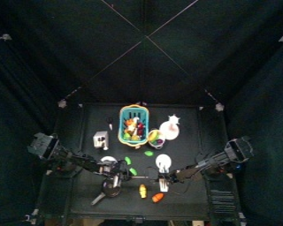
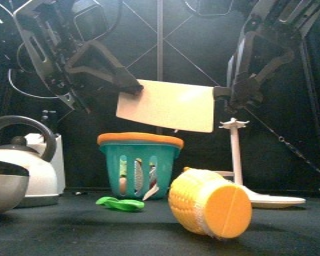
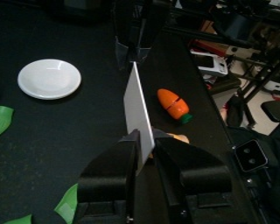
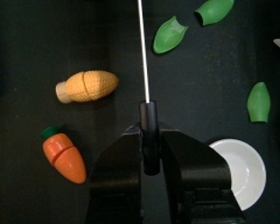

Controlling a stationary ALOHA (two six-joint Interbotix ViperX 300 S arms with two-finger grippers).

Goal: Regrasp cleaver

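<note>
The cleaver [image 2: 170, 106], a cream blade on a dark handle, hangs in the air above the table between both arms. My right gripper [image 4: 146, 140] is shut on the dark handle, and the thin blade edge [image 4: 143, 52] runs straight away from it. My left gripper [image 3: 140, 162] straddles the blade's other end [image 3: 136, 101], one jaw on each side with a small gap showing, so it is open. In the front view the left gripper [image 2: 123, 100] is at the blade's left edge and the right gripper [image 2: 230, 100] at its right.
On the table below lie a toy corn [image 4: 87, 86], a carrot [image 4: 63, 155], a white plate [image 4: 238, 171] and green pods [image 4: 168, 33]. A teal basket [image 2: 139, 165], a kettle [image 2: 19, 160] and a white stand [image 2: 236, 160] rise toward the back.
</note>
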